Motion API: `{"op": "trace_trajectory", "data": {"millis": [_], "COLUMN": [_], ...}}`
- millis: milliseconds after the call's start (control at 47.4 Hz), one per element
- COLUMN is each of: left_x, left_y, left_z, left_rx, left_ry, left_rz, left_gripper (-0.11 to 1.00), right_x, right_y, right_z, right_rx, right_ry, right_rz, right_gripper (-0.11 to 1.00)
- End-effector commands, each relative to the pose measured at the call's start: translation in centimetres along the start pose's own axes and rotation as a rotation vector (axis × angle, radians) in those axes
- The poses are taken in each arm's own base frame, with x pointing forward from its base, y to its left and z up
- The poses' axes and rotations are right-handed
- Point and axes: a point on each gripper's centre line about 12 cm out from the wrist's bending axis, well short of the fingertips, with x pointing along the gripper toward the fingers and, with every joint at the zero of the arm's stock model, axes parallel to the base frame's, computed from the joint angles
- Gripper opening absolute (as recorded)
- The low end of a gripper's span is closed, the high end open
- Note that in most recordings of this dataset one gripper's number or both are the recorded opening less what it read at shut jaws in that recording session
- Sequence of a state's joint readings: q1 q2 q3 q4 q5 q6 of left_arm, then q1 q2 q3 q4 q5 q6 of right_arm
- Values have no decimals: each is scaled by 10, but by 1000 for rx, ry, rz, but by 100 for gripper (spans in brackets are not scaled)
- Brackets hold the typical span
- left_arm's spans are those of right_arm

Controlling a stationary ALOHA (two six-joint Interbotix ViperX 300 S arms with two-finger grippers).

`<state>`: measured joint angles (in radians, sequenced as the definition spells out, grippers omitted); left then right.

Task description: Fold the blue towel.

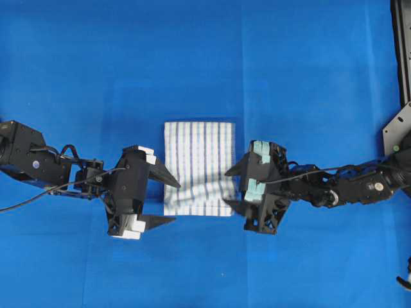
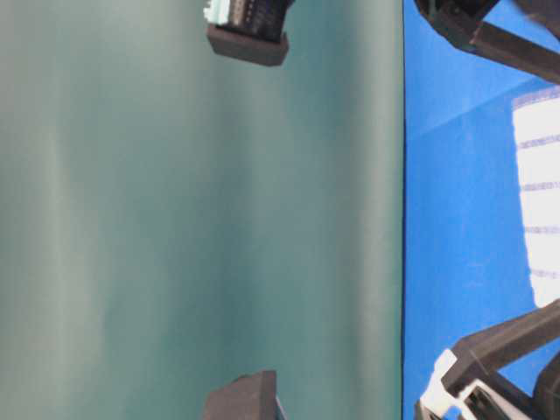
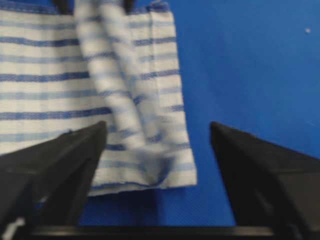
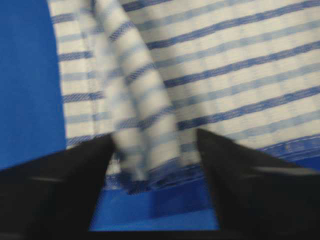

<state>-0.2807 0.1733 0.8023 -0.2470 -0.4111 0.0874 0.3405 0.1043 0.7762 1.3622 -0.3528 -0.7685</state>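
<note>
Nearest the arms' side of the table covering [image 1: 77, 77], both grippers sit low, each pointing in at a near corner of the blue-striped white towel [image 1: 198, 154]. The left gripper [image 1: 166, 200] has its jaws spread wide, one finger tip over the towel's left edge and the other just off the near left corner; nothing is held between them. The right gripper [image 1: 232, 187] mirrors it from the other side, jaws also apart and empty, its tips at the towel's right edge close to the near right corner.

Between them the towel lies near the middle of the covering as a compact rectangle, already doubled over by the look of it. Its near edge is not flat: both wrist views show a loose, blurred ridge of cloth [image 3: 125, 90] standing up from the layer below, right in front of the open jaws. I judge that the top layer has just been let go there and is settling, which would explain why both grippers stand open so close to the corners.

Farther off, the towel's far half lies smooth, stripes straight, its far edge square with the covering. Beyond that there is only bare blue covering, with a dark metal fixture [image 1: 401, 122] at the far right edge.

The fold looks largely made; the rumpled near edge may need flattening.
</note>
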Motion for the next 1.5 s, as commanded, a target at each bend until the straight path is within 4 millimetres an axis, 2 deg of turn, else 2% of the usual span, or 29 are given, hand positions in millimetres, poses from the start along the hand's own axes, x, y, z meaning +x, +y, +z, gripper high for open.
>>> {"op": "trace_trajectory", "data": {"millis": [0, 63, 126, 253, 358, 506, 675, 885, 1075, 1244, 1476], "left_x": [-4, -8, -13, -28, -43, -73, -105, -137, -170, -197, -216], "left_y": [-3, -3, -3, -4, -4, -2, 5, 23, 35, 39, 53], "left_z": [11, 11, 15, 26, 35, 48, 51, 31, 14, 0, -32], "left_rx": [2, 2, 3, 11, 13, 7, -5, -26, -18, 60, 36], "left_ry": [-35, -38, -47, -71, -86, -124, -173, -200, -255, -325, -355], "left_rz": [-9, -10, -13, -21, -30, -41, -38, 1, 27, 48, 107], "left_gripper": [87, 92, 90, 89, 88, 87, 87, 87, 87, 87, 87], "right_x": [-8, -14, -21, -42, -62, -92, -125, -157, -175, -177, -171], "right_y": [14, 19, 22, 18, 9, -6, -26, -48, -75, -97, -110], "right_z": [11, 11, 13, 21, 28, 34, 34, 26, 6, -14, -32], "right_rx": [-2, -14, -22, -15, -25, -51, -79, -93, -101, -99, -101], "right_ry": [-37, -48, -62, -109, -162, -239, -312, -386, -440, -457, -427], "right_rz": [38, 54, 67, 82, 91, 88, 100, 128, 114, 70, 39], "right_gripper": [69, 86, 95, 91, 91, 91, 91, 90, 90, 90, 90]}}
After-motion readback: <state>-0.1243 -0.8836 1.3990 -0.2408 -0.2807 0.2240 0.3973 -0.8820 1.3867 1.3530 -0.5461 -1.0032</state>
